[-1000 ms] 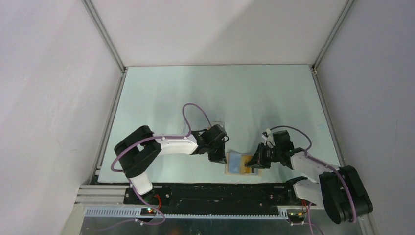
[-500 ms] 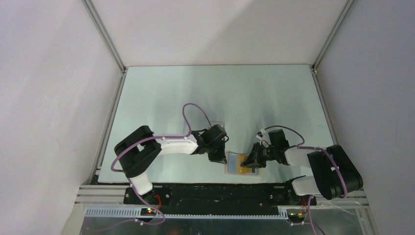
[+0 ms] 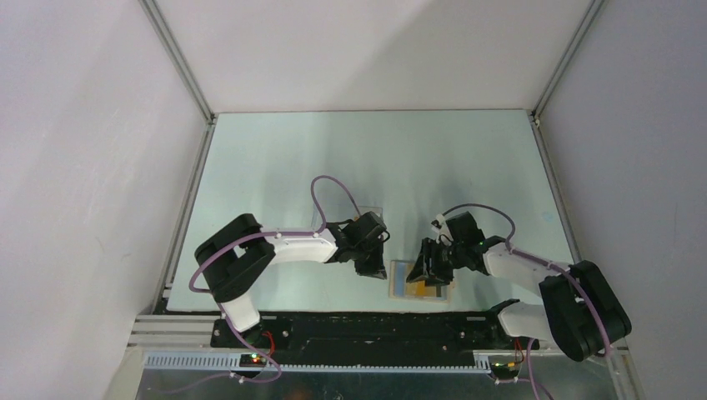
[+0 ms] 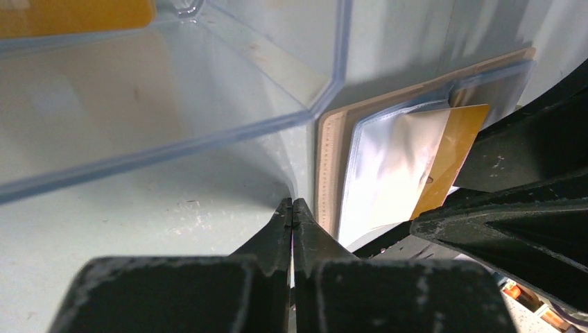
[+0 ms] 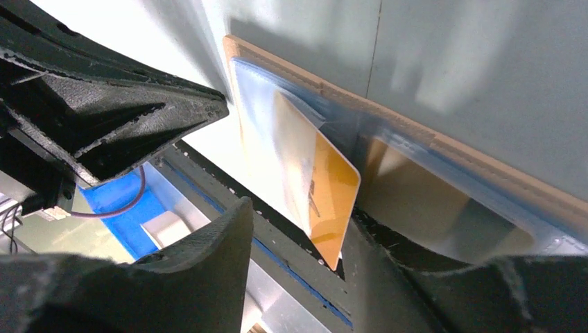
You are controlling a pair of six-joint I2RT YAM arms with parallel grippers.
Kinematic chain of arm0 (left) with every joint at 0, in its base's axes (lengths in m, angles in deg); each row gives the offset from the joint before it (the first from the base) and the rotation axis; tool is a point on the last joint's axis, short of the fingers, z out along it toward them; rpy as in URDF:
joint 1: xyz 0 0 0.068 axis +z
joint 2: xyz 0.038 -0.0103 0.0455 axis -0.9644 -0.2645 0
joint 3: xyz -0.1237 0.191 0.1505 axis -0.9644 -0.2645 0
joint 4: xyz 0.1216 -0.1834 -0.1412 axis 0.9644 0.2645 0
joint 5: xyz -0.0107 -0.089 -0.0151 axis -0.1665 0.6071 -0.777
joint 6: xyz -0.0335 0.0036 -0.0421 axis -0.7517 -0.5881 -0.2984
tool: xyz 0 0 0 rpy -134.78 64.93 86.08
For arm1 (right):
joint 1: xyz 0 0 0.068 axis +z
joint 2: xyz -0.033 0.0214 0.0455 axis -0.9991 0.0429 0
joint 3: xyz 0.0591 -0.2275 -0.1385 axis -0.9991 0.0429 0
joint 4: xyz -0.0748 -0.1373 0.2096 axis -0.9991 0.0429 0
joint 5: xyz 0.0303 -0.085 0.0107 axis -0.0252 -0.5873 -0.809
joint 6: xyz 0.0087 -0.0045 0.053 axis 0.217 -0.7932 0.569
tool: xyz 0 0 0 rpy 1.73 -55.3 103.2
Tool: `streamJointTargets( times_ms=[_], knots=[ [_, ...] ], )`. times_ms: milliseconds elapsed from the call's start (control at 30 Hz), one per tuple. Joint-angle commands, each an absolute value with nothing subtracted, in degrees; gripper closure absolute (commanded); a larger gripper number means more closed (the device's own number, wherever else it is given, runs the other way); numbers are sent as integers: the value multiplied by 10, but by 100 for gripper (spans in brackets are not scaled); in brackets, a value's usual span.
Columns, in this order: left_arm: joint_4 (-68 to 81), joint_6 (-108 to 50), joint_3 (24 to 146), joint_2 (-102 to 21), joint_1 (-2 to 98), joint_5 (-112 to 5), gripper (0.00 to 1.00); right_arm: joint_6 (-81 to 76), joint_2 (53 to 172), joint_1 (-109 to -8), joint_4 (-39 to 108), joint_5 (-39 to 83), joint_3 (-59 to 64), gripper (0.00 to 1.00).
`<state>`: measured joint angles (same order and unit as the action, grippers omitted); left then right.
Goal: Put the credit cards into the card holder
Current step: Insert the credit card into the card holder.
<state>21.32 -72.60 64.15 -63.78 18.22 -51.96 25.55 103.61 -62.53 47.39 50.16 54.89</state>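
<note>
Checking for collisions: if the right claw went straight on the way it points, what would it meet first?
Probably the orange card, half out of a clear sleeve in the tan wallet, straight ahead of the open right claw; depth is uncertain.

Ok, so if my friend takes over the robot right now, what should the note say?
Left claw: shut, empty, tip down beside the card holder.
Right claw: open above the card holder, holding nothing.
Credit card: partly tucked into a clear sleeve, orange end sticking out.
Done: one card started.
Left: push it fully in. Another orange card shows through the clear box.
</note>
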Motion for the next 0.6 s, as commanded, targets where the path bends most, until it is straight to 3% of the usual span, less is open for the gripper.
streamJointTargets(
  times_ms=[0,567],
  knots=[
    [222,-721,649,-645,183,-523,100,235,1024,-623,549,446,529,46],
    [219,-735,651,-639,183,-512,100,257,1153,-545,499,484,458,42]
  ],
)
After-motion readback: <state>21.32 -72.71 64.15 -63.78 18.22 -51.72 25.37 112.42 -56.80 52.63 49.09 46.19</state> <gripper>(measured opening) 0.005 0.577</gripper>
